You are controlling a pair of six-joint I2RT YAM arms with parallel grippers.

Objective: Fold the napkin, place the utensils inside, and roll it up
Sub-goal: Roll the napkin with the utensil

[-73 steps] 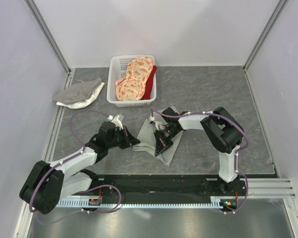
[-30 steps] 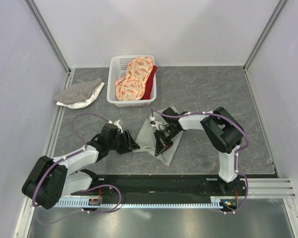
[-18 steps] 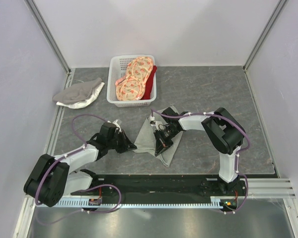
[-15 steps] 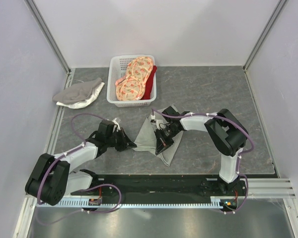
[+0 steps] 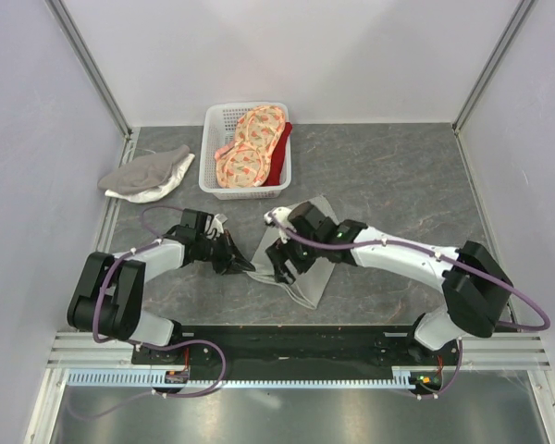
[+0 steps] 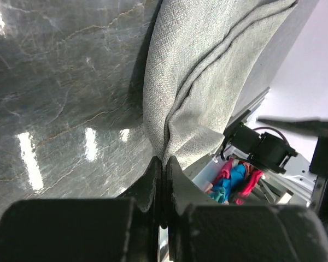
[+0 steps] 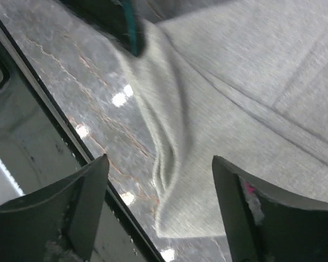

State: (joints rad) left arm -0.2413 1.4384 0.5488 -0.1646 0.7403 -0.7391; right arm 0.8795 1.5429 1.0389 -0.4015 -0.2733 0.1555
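Left gripper (image 6: 163, 162): fingers pressed tight together w/ an edge of the large plain grey-green thin cloth napkin (image 6: 208, 71) nipped at the tips. The cloth runs away from that pinch in soft ridges. Right gripper (image 7: 159, 164): fingers spread wide, nothing between them, poised over the napkin's middle. Can't tell if it touches the cloth.

From where I stand the napkin lies about mid-table, a bit toward the near side, w/ the left gripper on its 9 o'clock edge. It looks bunched, layers overlapping, no clean fold, so I'd say step one is only part done. The slim silver fork isn't in sight anywhere, so placing it and rolling up are both left, approx. most of the job.

Edges: the napkin's 6 o'clock corner sits near the black rail (image 5: 287, 342) at the table's near edge, so there's little slack that way. The white plastic mesh basket (image 5: 245, 191) w/ orange-pink patterned cloths (image 5: 250, 148) is at 12 o'clock, apart from the napkin. A crumpled grey-and-white cloth (image 5: 148, 174) is at 10 o'clock, well apart. The best open room is at 2–3 o'clock, on the dark marbled table (image 5: 398, 176). The left arm is folded in close at 9 o'clock, prob. not much pull left there.
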